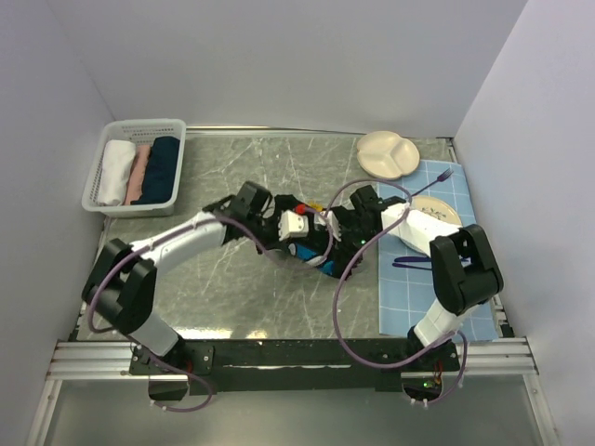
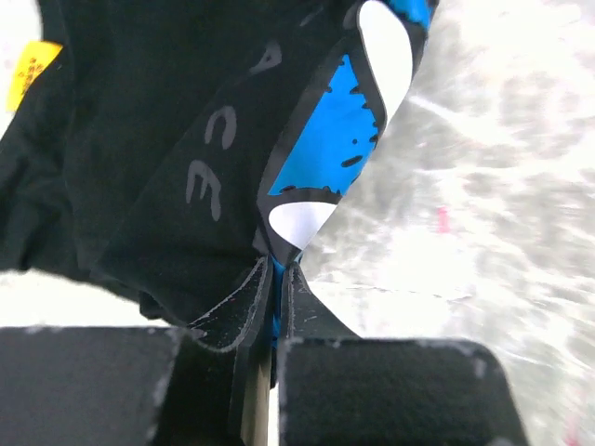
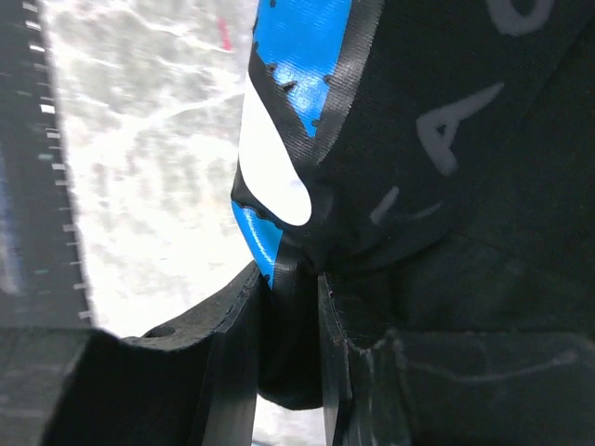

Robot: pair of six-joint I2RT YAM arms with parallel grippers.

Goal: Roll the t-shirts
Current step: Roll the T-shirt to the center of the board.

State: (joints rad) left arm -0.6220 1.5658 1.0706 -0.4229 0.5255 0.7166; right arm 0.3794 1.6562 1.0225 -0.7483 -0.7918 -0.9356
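Observation:
The black t-shirt (image 1: 316, 253) with a blue and white print lies bunched at the table's middle, between both arms. My left gripper (image 1: 299, 243) is shut on its printed edge; in the left wrist view the gripper (image 2: 277, 279) pinches blue cloth, with the black t-shirt (image 2: 139, 139) and its yellow tag (image 2: 28, 70) beyond. My right gripper (image 1: 333, 243) is shut on a fold of the same shirt; in the right wrist view the gripper (image 3: 293, 288) clamps the black t-shirt (image 3: 446, 186) by the print. Rolled white, pink and navy t-shirts (image 1: 139, 170) lie in the basket.
A white basket (image 1: 104, 158) stands at the back left. A cream divided plate (image 1: 390, 153) sits at the back right. A light-blue gridded mat (image 1: 437, 279) on the right carries a white plate (image 1: 429, 218), a purple fork (image 1: 437, 178) and a purple utensil (image 1: 414, 263).

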